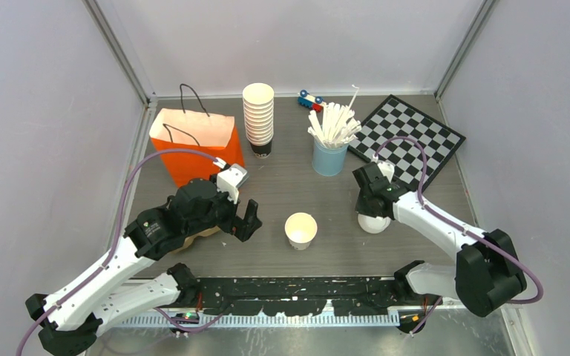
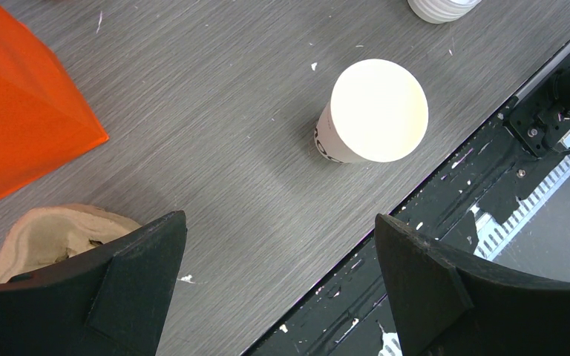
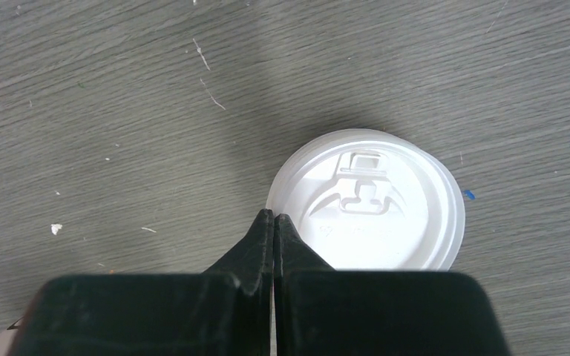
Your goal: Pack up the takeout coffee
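From above, a stack of white lids lies on the right part of the desk, under the right jaws. The left wrist view shows the left jaws wide apart, with an open paper cup [image 2: 375, 111] ahead. The right wrist view shows the right jaws pressed together, empty, at the lid's [image 3: 408, 222] rim.

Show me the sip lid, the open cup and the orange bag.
Sip lid [image 3: 371, 204], right wrist view, centre of its top.
Open cup [image 2: 378, 111], left wrist view, its open mouth.
Orange bag [image 1: 180, 167], top view, its front face.
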Motion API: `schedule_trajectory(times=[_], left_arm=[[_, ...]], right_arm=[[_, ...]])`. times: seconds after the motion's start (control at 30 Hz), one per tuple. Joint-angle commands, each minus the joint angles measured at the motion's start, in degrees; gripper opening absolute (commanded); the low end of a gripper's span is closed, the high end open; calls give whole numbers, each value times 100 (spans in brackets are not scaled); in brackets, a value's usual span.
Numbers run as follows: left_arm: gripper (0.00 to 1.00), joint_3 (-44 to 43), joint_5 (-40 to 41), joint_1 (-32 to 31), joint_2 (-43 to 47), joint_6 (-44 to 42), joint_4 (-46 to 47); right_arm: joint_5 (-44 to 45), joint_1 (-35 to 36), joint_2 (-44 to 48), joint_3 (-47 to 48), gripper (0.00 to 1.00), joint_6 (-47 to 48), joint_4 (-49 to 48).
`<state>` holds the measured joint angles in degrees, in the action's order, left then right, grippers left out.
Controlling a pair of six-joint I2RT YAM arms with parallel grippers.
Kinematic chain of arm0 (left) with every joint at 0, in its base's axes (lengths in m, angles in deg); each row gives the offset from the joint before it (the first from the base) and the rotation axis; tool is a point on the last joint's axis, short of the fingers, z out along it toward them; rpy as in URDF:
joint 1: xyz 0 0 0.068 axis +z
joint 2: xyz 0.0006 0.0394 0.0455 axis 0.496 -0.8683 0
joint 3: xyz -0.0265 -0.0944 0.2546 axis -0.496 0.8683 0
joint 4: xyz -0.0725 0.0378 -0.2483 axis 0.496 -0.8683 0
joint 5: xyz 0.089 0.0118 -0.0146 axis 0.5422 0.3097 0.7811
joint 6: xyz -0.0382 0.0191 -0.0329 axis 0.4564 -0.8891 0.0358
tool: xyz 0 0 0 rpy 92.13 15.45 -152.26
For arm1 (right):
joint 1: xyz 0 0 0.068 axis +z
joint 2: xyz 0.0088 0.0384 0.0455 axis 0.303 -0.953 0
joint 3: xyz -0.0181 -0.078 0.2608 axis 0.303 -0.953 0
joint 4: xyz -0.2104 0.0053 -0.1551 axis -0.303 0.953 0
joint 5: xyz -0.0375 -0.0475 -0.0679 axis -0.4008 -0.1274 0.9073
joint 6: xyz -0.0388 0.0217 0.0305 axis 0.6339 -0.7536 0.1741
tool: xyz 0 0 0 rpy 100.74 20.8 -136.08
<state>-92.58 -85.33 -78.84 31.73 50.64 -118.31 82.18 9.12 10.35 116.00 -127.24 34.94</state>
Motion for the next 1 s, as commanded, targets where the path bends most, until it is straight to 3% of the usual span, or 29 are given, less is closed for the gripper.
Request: schedule_trajectory(times=[0.0, 0.53, 0.67, 0.73, 0.9, 0.97], left_arm=[[100, 12, -69, -12, 31, -57, 148], [100, 11, -91, -13, -21, -46, 149], [100, 6, -95, -8, -19, -37, 161], [100, 10, -95, -12, -16, -39, 155], [100, 14, -112, -12, -22, -37, 170], [100, 13, -112, -12, -22, -42, 165]], right_arm=[[84, -19, 275, 103, 0, 100, -96], [-39, -26, 730, 67, 0, 185, -76], [13, -20, 785, 48, 9, 198, -75], [-50, -27, 745, 12, 1, 245, -111], [-458, -28, 668, -141, 1, 274, -465], [-447, -23, 691, -186, 11, 231, -519]])
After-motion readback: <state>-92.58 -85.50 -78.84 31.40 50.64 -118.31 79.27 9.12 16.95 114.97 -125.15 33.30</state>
